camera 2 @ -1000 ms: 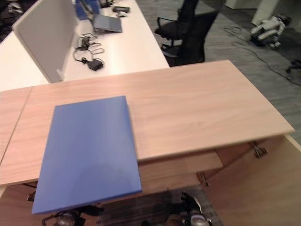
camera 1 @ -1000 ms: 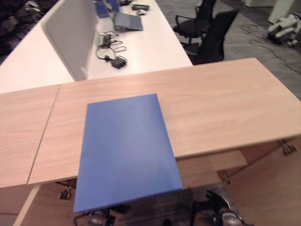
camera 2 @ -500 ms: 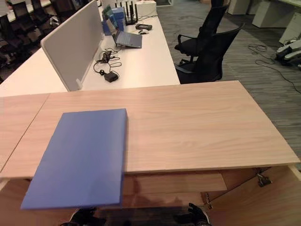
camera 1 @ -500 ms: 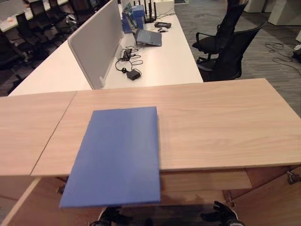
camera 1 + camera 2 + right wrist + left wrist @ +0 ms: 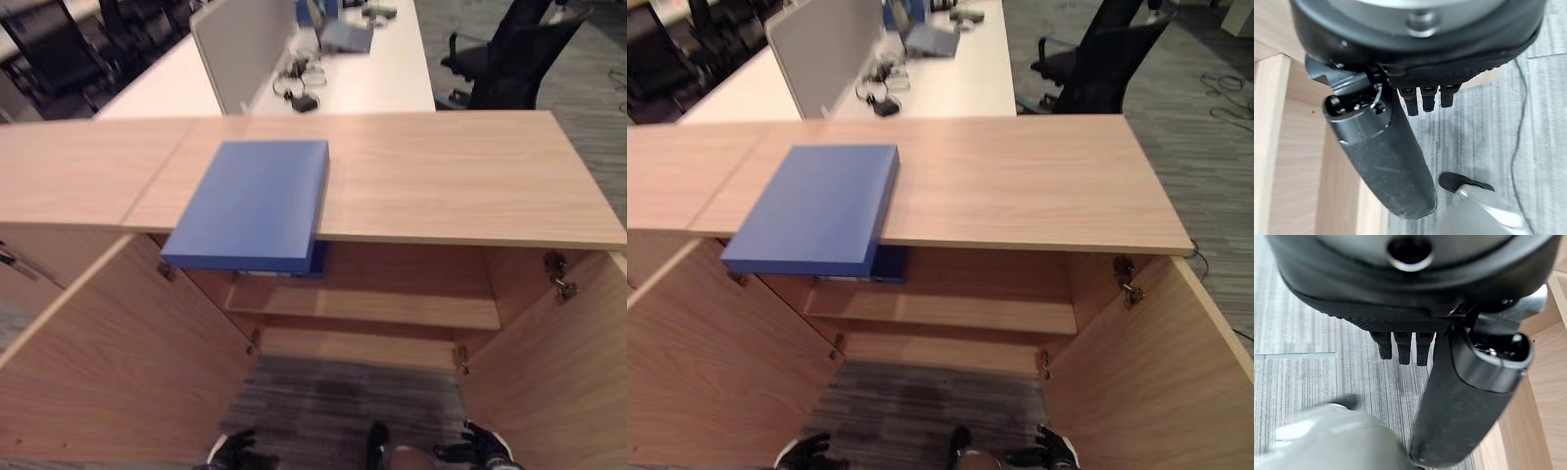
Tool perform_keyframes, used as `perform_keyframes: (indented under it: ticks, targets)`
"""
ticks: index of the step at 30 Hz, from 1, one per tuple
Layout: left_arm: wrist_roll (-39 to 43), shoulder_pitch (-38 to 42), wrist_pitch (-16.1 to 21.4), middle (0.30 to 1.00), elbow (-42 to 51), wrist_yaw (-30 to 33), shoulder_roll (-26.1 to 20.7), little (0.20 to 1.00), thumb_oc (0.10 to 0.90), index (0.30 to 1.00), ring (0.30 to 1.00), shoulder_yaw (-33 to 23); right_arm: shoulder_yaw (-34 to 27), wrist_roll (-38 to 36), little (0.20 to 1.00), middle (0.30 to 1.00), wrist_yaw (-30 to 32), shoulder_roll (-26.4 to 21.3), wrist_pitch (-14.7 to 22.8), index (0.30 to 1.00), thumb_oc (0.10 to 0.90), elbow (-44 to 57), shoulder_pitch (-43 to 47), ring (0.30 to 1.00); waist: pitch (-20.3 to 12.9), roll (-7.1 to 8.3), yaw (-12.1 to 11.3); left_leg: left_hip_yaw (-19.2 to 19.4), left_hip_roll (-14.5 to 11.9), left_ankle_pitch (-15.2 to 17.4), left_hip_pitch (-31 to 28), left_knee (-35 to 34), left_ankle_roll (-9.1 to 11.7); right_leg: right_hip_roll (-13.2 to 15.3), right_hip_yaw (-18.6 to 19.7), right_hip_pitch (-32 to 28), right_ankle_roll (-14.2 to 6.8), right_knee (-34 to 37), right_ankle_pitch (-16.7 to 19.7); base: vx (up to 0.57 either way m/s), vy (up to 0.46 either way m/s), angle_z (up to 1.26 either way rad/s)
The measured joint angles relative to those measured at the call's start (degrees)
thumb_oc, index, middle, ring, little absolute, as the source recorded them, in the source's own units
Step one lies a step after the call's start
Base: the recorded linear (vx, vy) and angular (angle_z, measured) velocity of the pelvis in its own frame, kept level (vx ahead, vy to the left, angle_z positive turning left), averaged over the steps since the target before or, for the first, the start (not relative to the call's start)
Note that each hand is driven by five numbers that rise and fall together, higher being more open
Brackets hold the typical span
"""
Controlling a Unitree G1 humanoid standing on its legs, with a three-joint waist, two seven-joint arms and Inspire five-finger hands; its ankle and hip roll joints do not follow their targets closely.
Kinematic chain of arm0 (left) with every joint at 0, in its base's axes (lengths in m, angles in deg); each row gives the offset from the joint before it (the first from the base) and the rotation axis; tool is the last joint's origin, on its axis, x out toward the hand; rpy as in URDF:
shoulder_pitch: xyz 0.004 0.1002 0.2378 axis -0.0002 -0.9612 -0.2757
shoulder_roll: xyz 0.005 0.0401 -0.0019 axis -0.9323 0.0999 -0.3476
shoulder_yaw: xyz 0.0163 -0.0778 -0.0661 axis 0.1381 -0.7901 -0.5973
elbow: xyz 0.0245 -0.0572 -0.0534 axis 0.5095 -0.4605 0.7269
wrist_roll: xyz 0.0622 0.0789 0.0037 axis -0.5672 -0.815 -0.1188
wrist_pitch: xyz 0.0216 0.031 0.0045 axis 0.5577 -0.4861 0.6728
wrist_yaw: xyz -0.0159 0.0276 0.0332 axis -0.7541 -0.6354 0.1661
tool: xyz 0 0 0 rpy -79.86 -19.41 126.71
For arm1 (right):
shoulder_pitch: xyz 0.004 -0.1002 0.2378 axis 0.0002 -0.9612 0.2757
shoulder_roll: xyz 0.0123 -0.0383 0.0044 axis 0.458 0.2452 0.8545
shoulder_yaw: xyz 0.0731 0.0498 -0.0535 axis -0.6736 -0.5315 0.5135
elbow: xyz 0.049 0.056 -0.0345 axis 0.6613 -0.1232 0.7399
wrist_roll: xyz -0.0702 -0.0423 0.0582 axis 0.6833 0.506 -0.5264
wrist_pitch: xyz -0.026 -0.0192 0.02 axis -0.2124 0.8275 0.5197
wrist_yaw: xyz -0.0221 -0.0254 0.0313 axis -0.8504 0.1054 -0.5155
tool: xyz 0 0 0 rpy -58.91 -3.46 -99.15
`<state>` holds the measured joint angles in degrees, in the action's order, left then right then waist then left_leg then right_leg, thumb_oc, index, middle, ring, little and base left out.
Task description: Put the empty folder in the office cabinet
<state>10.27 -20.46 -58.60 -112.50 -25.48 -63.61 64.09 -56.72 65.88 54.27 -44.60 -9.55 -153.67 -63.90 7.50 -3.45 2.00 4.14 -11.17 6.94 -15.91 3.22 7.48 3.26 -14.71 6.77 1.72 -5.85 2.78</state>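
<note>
Down low, the left hand (image 5: 235, 452) is hanging over the carpet (image 5: 333, 392) with fingers (image 5: 1400, 346) relaxed and holding nothing. Nearby to its right, the right hand (image 5: 477, 448) is hanging likewise, fingers (image 5: 1426, 100) loose and empty. Well above and ahead of both hands, the blue folder (image 5: 257, 202) is lying flat on the wooden surface (image 5: 441, 176), its near end jutting past the edge over the open cabinet (image 5: 372, 304), whose doors are standing wide either side.
</note>
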Motion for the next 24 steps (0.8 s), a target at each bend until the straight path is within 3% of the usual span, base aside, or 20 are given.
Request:
perform_keyframes:
  ticks: [1, 3, 4, 5, 6, 7, 8, 9, 10, 11, 12, 14, 15, 16, 17, 20, 22, 24]
  targets:
    - [-0.04, 1.24, 0.03, 0.900, 1.78, 0.04, 0.92, 0.900, 0.800, 0.900, 0.900, 0.38, -0.12, 0.00, 0.900, 0.900, 0.18, -0.93, 0.07, 0.900, 0.800, -0.07, 0.07, 0.900, -0.23, -0.68, 0.20, -0.71, 1.52, 0.37, 0.00, -3.47, -0.53, 0.42, -0.36, -0.02, -0.20, 2.90, 2.99, -0.12, 0.314, 0.61]
    - [-0.24, 2.44, 0.50, 0.900, 3.01, 0.05, 1.32, 0.900, 0.800, 0.900, 0.900, 0.50, -0.21, 0.00, 0.900, 0.900, 0.24, -1.04, -0.09, 0.900, 0.800, -0.28, 0.19, 0.900, -0.24, -0.79, -0.46, -1.32, 3.44, 0.83, 0.34, -7.05, -1.56, 0.48, -0.19, -0.11, -1.85, 6.19, 5.20, -0.07, 0.176, 0.24]
    - [-0.56, 3.67, 0.84, 0.900, 3.48, 0.06, 1.35, 0.900, 0.800, 0.900, 0.900, 0.48, 0.00, 0.01, 0.900, 0.900, 0.01, -0.70, -0.11, 0.900, 0.800, -0.09, 0.39, 0.900, -0.15, -0.90, -0.44, -1.71, 5.03, 1.23, 1.62, -7.52, -3.77, -0.33, -0.33, 0.73, -2.49, 7.24, 5.67, -0.11, 0.274, -0.28]
    - [-0.57, 3.55, 1.11, 0.900, 3.88, 0.24, 0.35, 0.900, 0.800, 0.900, 0.900, 0.49, 0.13, 0.03, 0.900, 0.900, -0.11, 0.93, -0.19, 0.900, 0.800, -0.30, 1.20, 0.900, 0.09, 1.20, -1.80, -1.11, 6.68, 0.30, 1.95, -6.57, -3.68, 0.52, 0.76, 1.71, -2.90, 7.04, 5.04, -0.19, 0.454, -0.84]
    - [-0.69, 3.18, 0.78, 0.900, 3.72, 0.14, -0.60, 0.900, 0.800, 0.900, 0.900, 0.52, 0.14, 0.02, 0.900, 0.900, -0.14, 2.77, 0.37, 0.900, 0.800, 0.04, 2.42, 0.900, -0.02, 1.72, -2.28, -1.92, 7.67, 1.63, 4.45, -4.87, -7.22, 1.23, 1.04, 3.15, -7.66, 6.10, 1.10, -0.12, 0.279, -1.13]
    - [-0.84, 2.86, 0.52, 0.900, 3.78, 0.19, -0.36, 0.900, 0.800, 0.900, 0.900, 0.44, -0.13, 0.03, 0.900, 0.900, -0.26, 3.25, 0.65, 0.900, 0.800, 0.17, 3.34, 0.900, 0.19, 0.59, -2.18, -1.03, 6.57, 0.51, 5.74, -4.32, -8.82, 0.94, -0.75, 4.79, -6.05, 3.52, 0.49, -0.11, 0.281, -0.78]
    - [-1.80, 1.94, 0.52, 0.900, 4.06, 0.37, -0.10, 0.900, 0.800, 0.900, 0.900, 0.53, -0.96, 0.00, 0.900, 0.900, -0.24, 4.03, 0.46, 0.900, 0.800, -0.26, 3.01, 0.900, 0.14, -0.16, -1.77, -0.33, 5.37, 0.01, 6.50, -4.83, -10.21, 1.47, -1.74, 6.34, -2.93, -3.51, 1.36, -0.07, 0.192, 0.07]
    - [-1.92, 1.71, 1.04, 0.900, 5.23, 0.10, -0.34, 0.900, 0.800, 0.900, 0.900, 1.84, -1.98, -0.08, 0.900, 0.900, -0.24, 4.50, -0.91, 0.900, 0.800, -0.66, 1.47, 0.900, -0.01, -0.25, -1.44, -0.91, 4.79, 0.18, 7.85, -5.85, -9.69, 2.83, -1.37, 6.71, -5.30, -13.32, -2.80, -0.14, 0.348, 0.38]
    - [-2.06, 1.56, 1.31, 0.900, 5.13, -0.05, -1.41, 0.900, 0.800, 0.900, 0.900, 2.57, -3.04, -0.11, 0.900, 0.900, -0.07, 5.47, -1.00, 0.900, 0.800, -0.69, 0.58, 0.900, -0.25, 2.01, -1.31, -1.94, 6.77, 0.77, 8.00, -5.71, -9.61, 5.27, -0.31, 4.97, -7.32, -12.88, -5.37, -0.11, 0.250, 0.43]
    - [-2.24, 0.73, 1.68, 0.900, 5.03, -0.09, -2.96, 0.900, 0.800, 0.900, 0.900, 2.70, -3.48, -0.12, 0.900, 0.900, 0.03, 6.63, -0.96, 0.900, 0.800, -0.62, -0.11, 0.900, -0.50, 5.23, -1.36, -2.37, 9.46, 1.30, 8.50, -5.63, -9.69, 8.26, 1.04, 1.84, -9.58, -8.22, -8.78, -0.14, 0.296, -0.15]
    - [-2.28, 0.86, 0.27, 0.900, 1.58, 0.18, -2.33, 0.900, 0.800, 0.900, 0.900, 1.55, -3.92, -0.14, 0.900, 0.900, 0.05, 6.34, -0.94, 0.900, 0.800, -1.08, 0.89, 0.900, 0.60, 6.04, -1.31, -1.52, 10.64, -0.94, 9.94, -2.10, -7.33, 9.66, 0.27, 0.02, -8.76, -3.93, -3.45, -0.16, 0.238, -0.62]
    - [-2.31, -1.00, -0.23, 0.900, 0.69, 0.17, -2.45, 0.900, 0.800, 0.900, 0.900, -0.19, -3.02, -0.55, 0.900, 0.900, 0.67, 5.97, -0.91, 0.900, 0.800, -0.25, -0.99, 0.900, 0.20, 4.45, -0.47, -0.93, 11.44, -2.45, 10.30, -1.63, -8.34, 9.45, 0.53, -2.52, -10.22, 2.76, -0.94, -0.16, 0.192, -0.57]
    - [-2.38, -1.08, -0.16, 0.900, 0.72, 0.22, -2.77, 0.900, 0.800, 0.900, 0.900, -0.26, -2.61, -0.58, 0.900, 0.900, 0.65, 6.09, -0.89, 0.900, 0.800, -0.38, -1.36, 0.900, 0.20, 5.24, -0.54, -0.55, 11.97, -2.65, 10.92, -1.33, -8.32, 9.67, 0.71, -2.24, -10.21, 3.43, -0.93, -0.15, 0.123, -0.22]
    - [-2.78, -0.90, -0.02, 0.900, 1.08, 0.28, -3.42, 0.900, 0.800, 0.900, 0.900, -0.59, -2.00, -1.10, 0.900, 0.900, 0.64, 6.22, -1.03, 0.900, 0.800, -0.66, -1.46, 0.900, -0.08, 4.73, -0.43, 0.34, 12.59, -3.08, 11.58, -1.79, -9.42, 9.99, 1.22, -2.10, -10.88, 5.24, -1.22, -0.17, 0.158, -0.26]
    - [-3.01, -0.93, -0.03, 0.900, 1.30, 0.22, -3.81, 0.900, 0.800, 0.900, 0.900, -0.73, -2.11, -1.13, 0.900, 0.900, 0.63, 6.22, -1.02, 0.900, 0.800, -0.71, -1.21, 0.900, -0.05, 4.06, -0.66, 1.29, 12.39, -4.85, 11.71, -3.67, -11.41, 9.69, 2.15, -1.08, -11.06, 5.24, -1.85, -0.12, 0.128, -0.30]
    - [-4.02, -1.88, -0.09, 0.900, 1.38, 0.25, -4.37, 0.900, 0.800, 0.900, 0.900, -0.92, -2.05, -1.77, 0.900, 0.900, 0.63, 6.09, -0.90, 0.900, 0.800, -0.57, -0.52, 0.900, -0.11, 2.04, -0.78, 2.18, 10.25, -7.64, 10.54, -8.07, -11.70, 6.84, 2.53, 0.41, -9.40, -2.92, -2.71, -0.03, 0.033, -0.16]
    - [-4.03, -2.43, -0.18, 0.900, 0.89, 0.23, -5.03, 0.900, 0.800, 0.900, 0.900, -0.89, -1.94, -2.16, 0.900, 0.900, 0.54, 6.66, -0.88, 0.900, 0.800, -0.62, -0.67, 0.900, -0.75, 3.30, -1.97, 3.19, 10.47, -7.72, 10.63, -8.05, -11.29, 6.73, 1.30, -2.48, -9.16, -1.94, -2.84, 0.03, -0.002, -0.16]
    - [-4.03, -2.84, -0.52, 0.900, 0.83, 0.20, -5.43, 0.900, 0.800, 0.900, 0.900, -1.07, -1.87, -2.17, 0.900, 0.900, 0.52, 7.39, -0.77, 0.900, 0.800, -0.89, -1.09, 0.900, -1.45, 5.56, -2.20, 2.90, 11.94, -8.04, 10.60, -7.86, -10.28, 6.88, 2.60, -7.77, -7.96, 4.80, -0.07, 0.07, -0.021, -0.06]
